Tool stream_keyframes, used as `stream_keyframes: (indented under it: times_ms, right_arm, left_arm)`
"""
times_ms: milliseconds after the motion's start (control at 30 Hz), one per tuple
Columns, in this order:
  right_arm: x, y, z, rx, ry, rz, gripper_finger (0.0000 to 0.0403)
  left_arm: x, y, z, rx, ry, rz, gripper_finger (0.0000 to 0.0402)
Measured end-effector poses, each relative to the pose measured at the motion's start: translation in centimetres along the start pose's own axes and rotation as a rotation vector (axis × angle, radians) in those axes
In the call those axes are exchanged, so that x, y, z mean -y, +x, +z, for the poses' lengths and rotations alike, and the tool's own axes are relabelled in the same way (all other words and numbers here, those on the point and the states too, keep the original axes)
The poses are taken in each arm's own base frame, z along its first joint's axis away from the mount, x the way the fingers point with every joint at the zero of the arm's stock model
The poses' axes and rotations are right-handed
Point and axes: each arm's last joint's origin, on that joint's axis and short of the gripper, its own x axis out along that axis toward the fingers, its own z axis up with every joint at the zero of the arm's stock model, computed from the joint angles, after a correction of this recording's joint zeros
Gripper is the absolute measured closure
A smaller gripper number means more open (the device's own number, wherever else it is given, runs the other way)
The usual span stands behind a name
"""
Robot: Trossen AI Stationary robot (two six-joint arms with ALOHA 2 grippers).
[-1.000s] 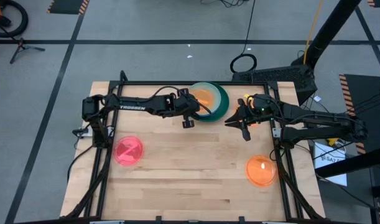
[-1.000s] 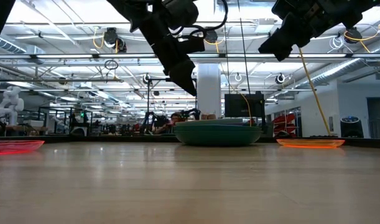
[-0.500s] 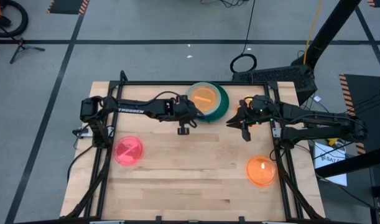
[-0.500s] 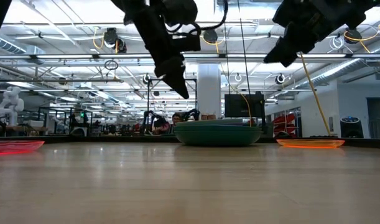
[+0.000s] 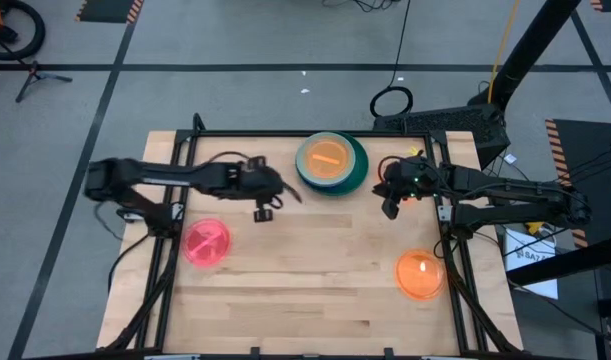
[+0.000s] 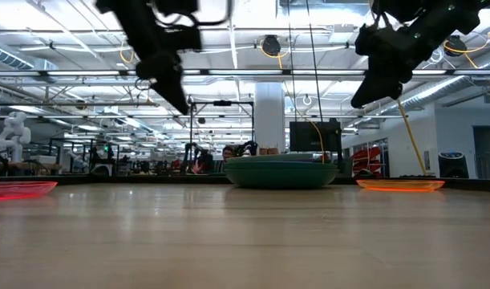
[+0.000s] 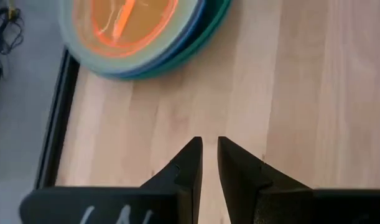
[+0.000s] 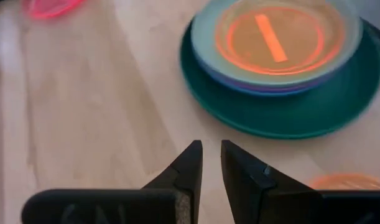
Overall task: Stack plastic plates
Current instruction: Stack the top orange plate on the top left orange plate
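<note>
On the tabletop [image 5: 305,280], the plate stack [image 5: 332,163] lies flat at twelve o'clock. Left pincer [image 5: 264,208] and right pincer [image 5: 389,207] hover empty, fingers barely parted. Pink plate [image 5: 206,242] at nine, orange plate [image 5: 420,274] at four.

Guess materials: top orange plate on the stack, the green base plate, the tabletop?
Orange plate: likely translucent plastic; the plate beneath shows through and it glows under light. Dark green plate: probably opaque plastic, smooth, low sheen. Tabletop: looks like wood, light planks with visible seams and grain.
</note>
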Motion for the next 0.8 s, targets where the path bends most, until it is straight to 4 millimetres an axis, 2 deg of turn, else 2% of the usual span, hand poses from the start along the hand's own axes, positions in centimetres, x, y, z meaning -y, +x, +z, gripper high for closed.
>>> stream_keyframes:
  times_ms: [167,267,400,533,667,800]
  right_arm:
    - [0.4,0.1,-0.2,-0.003,0.113,-0.132,0.0349]
    - [0.7,0.3,-0.9,-0.063,0.174,-0.192,0.0349]
    - [0.8,0.9,-1.5,-0.135,0.277,-0.228,0.0349]
    - [0.4,2.3,-2.2,-0.226,0.322,-0.282,0.0349]
    - [0.1,3.9,-3.4,-0.368,0.321,-0.34,0.0349]
    - [0.5,4.4,-4.4,-0.541,0.345,-0.446,0.0349]
  left_arm:
    - [0.1,-2.8,-3.4,0.171,-0.069,0.027,0.0344]
    - [0.0,-4.3,-4.8,0.3,-0.107,0.054,0.0344]
    - [0.4,-5.8,-6.7,0.457,-0.08,0.059,0.0344]
    - [1.0,-6.4,-8.6,0.586,-0.053,0.052,0.0344]
    - [0.7,-7.1,-9.6,0.667,-0.073,0.098,0.0344]
    - [-0.1,-8.1,-9.7,0.696,-0.097,0.208,0.0344]
